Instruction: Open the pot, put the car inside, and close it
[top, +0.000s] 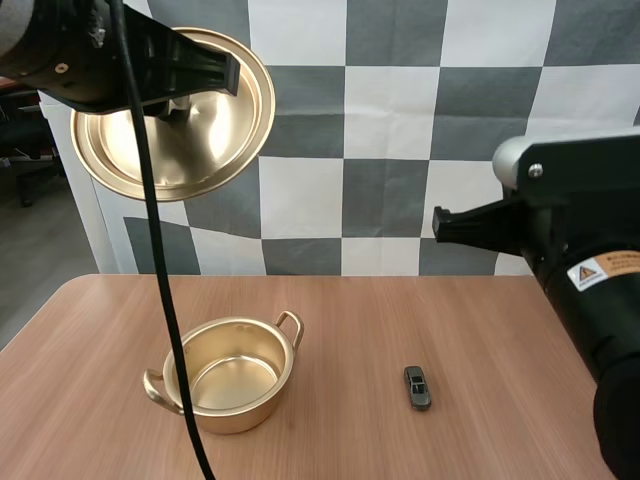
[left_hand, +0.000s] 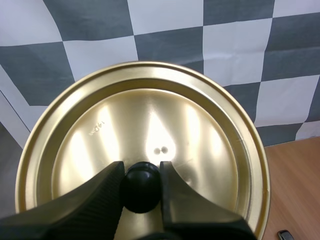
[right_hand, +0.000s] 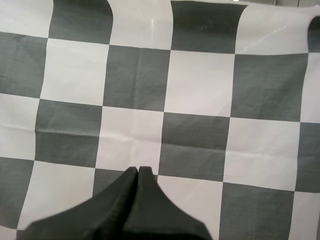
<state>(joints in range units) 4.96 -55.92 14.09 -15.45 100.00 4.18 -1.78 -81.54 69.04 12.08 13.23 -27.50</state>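
the pot (top: 235, 415) was already open, so step 1 looked done. the l gripper (left_hand: 141, 169) was clamped on the black knob (left_hand: 141, 192) of the lid (top: 200, 140) and held it high up, tipped, well above the table (top: 400, 310). the car (top: 417, 387) lay flat on the table, right of the pot, apart from it. the r gripper (right_hand: 139, 172) had its fingers pressed together w/ nothing in them. next job, i think: the r gripper must go down to the car, open up & pick it. the car was tiny & low, so the grab needs care. the high view showed pot & car together; the l wrist view showed the pinch on the knob up close, which the high view hid.
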